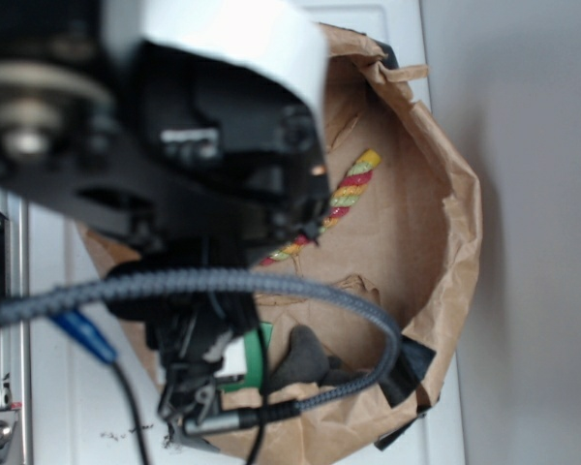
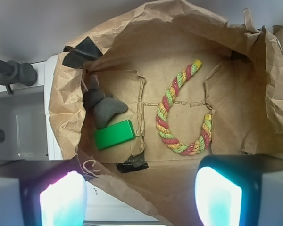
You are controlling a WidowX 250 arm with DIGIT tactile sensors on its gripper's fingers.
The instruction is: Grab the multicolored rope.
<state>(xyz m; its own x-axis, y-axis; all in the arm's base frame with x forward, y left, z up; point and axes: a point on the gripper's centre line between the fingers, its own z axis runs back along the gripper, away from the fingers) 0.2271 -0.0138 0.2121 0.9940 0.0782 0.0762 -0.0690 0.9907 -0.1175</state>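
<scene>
Below, multicolored rope point(image 2: 179, 113) lies between claw point(image 2: 141, 197) fingers.

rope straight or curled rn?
Curled. In the wrist view the rope bends into a J-shaped hook on the bag floor, one yellow end up, the other hooking back.

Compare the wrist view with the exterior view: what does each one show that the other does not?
Only the wrist view shows the multicolored twisted rope whole, bent into a hook, and the full flat green rectangular block. Only the exterior view shows the black robot arm with its grey braided cable, which hide the rope's lower part. Both show the crumpled brown paper bag and the dark grey lump.
</scene>
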